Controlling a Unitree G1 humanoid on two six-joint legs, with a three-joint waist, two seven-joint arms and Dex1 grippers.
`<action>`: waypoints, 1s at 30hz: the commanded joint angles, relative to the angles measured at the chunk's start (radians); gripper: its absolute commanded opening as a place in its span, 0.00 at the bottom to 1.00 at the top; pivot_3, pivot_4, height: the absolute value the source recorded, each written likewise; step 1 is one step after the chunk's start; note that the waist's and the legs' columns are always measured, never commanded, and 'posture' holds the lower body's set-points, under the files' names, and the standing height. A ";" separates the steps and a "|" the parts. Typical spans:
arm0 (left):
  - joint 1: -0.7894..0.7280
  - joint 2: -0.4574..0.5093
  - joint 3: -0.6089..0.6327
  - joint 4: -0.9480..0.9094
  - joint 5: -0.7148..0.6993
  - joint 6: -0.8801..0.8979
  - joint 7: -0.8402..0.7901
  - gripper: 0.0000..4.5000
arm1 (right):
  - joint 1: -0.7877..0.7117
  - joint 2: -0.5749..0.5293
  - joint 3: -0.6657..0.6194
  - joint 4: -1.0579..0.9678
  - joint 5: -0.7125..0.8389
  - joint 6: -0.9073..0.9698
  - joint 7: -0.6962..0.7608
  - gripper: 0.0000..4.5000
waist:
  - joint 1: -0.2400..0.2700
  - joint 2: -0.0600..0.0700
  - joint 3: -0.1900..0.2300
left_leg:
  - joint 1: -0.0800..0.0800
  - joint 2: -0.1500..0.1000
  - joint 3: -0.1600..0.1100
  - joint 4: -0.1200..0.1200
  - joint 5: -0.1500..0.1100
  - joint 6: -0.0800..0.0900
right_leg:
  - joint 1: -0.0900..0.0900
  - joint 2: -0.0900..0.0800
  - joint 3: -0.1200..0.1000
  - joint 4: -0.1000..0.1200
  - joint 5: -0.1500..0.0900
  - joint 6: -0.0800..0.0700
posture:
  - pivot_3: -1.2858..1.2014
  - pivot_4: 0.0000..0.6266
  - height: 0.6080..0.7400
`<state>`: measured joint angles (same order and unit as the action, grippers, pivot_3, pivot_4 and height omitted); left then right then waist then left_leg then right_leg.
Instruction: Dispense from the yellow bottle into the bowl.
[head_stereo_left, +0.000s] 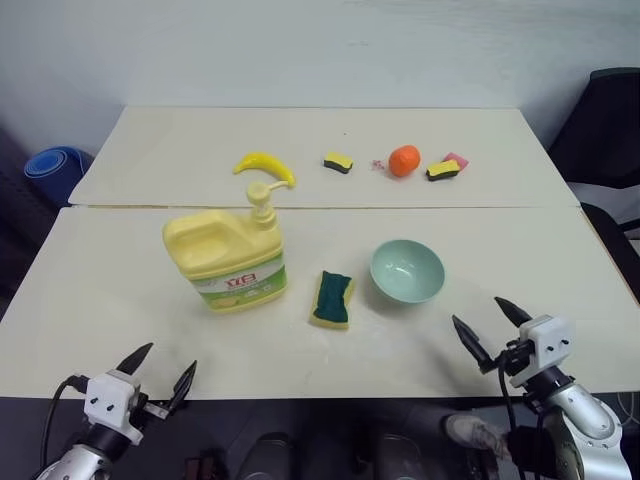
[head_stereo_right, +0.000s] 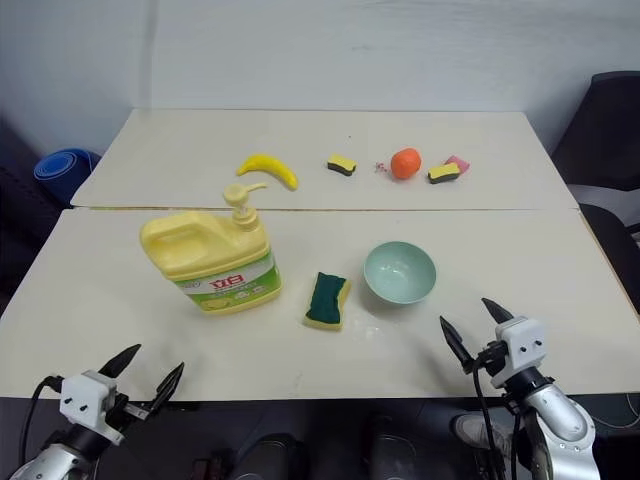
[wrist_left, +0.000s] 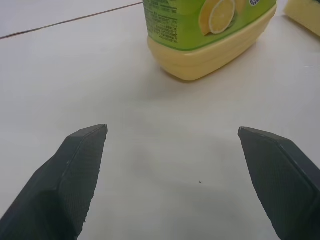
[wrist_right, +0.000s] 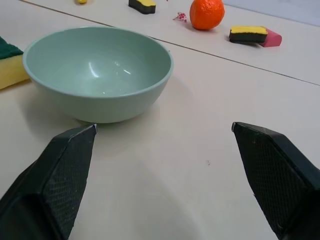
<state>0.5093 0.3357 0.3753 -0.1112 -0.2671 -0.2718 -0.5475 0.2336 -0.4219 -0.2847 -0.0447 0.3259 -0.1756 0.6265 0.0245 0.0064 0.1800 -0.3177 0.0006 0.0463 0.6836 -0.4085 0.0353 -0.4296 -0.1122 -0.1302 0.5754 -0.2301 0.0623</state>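
Note:
The yellow bottle (head_stereo_left: 228, 256), a pale-yellow jug with a pump top and a green-and-white label, stands upright left of centre on the near table. The mint-green bowl (head_stereo_left: 407, 271) sits to its right and looks empty in the right wrist view (wrist_right: 99, 70). My left gripper (head_stereo_left: 160, 372) hovers open at the table's front edge, well short of the jug, whose base (wrist_left: 212, 45) lies ahead of its fingers. My right gripper (head_stereo_left: 492, 328) stands open at the front right, a short way from the bowl. Neither gripper holds anything.
A green-and-yellow sponge (head_stereo_left: 333, 298) lies between jug and bowl. On the far table (head_stereo_left: 180, 140) are a banana (head_stereo_left: 265, 165), a small sponge (head_stereo_left: 338, 162), an orange (head_stereo_left: 404, 160) and another sponge on a pink piece (head_stereo_left: 446, 168). A dark chair (head_stereo_left: 605, 130) stands at the right.

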 joint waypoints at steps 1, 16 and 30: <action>0.012 0.023 -0.011 -0.082 -0.031 0.035 -0.020 0.99 | 0.004 -0.030 -0.046 -0.014 0.042 0.002 0.023 1.00 | 0.000 0.000 0.000 | 0.000 0.000 0.000 0.000 0.000 0.000 | 0.000 0.000 0.000 0.000 0.000 0.000 | 0.52 0.24 1.00; 0.086 0.353 0.130 -0.224 -0.355 0.236 -0.448 0.99 | -0.577 -0.515 0.356 -0.420 0.368 0.826 0.342 1.00 | -0.004 0.006 0.004 | 0.000 0.002 -0.004 0.000 0.000 -0.002 | 0.000 0.001 -0.004 0.000 -0.002 -0.004 | 0.52 0.24 1.00; 0.131 0.286 0.119 -0.404 -0.319 0.344 -0.351 0.99 | -0.962 -0.116 0.891 -0.122 -0.087 0.945 0.212 1.00 | -0.016 -0.001 0.000 | -0.003 -0.002 -0.006 0.002 0.004 -0.010 | 0.000 0.000 -0.006 -0.001 -0.001 -0.002 | 0.52 0.24 1.00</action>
<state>0.6220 0.6316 0.4896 -0.4753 -0.5975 0.0707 -0.9122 -0.7127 -0.5590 0.5946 -0.1803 0.2753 0.7859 0.8587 0.0083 0.0053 0.1799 -0.3211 -0.0012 0.0400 0.6853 -0.4042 0.0247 -0.4303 -0.1123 -0.1361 0.5742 -0.2314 0.0600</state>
